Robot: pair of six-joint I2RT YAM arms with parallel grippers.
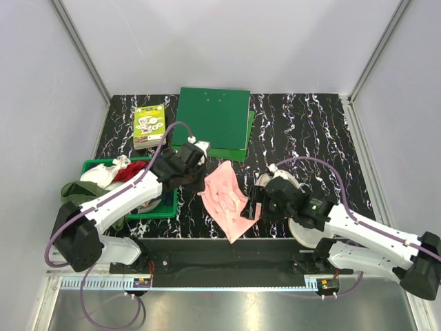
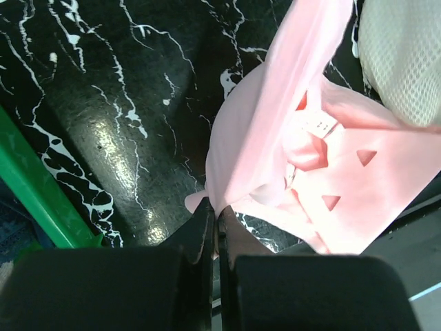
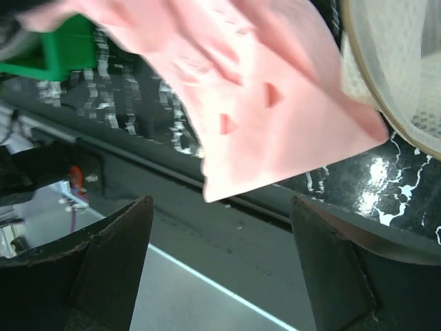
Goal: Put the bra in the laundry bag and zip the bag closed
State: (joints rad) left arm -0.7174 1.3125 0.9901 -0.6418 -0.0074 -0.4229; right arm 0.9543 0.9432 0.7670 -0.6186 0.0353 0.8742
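The light pink bra [image 1: 227, 200] hangs spread between the two arms, and its lower corner reaches past the table's front edge. My left gripper [image 1: 201, 178] is shut on the bra's left edge; the pinch shows in the left wrist view [image 2: 217, 210], with the bra [image 2: 310, 138] fanning away from it. My right gripper [image 1: 258, 196] is open and empty just right of the bra. In the right wrist view its jaws [image 3: 220, 203] stand wide apart below the bra [image 3: 275, 103]. The cream mesh laundry bag [image 1: 286, 181] lies under the right arm and also shows in both wrist views [image 3: 400, 62] [image 2: 403, 62].
A green plastic basket [image 1: 165, 207] at the left holds a red cloth [image 1: 131, 171] and a white cloth [image 1: 107, 172]; an olive garment [image 1: 72, 189] hangs over its side. A green folder [image 1: 213, 121] and a small book [image 1: 149, 125] lie at the back.
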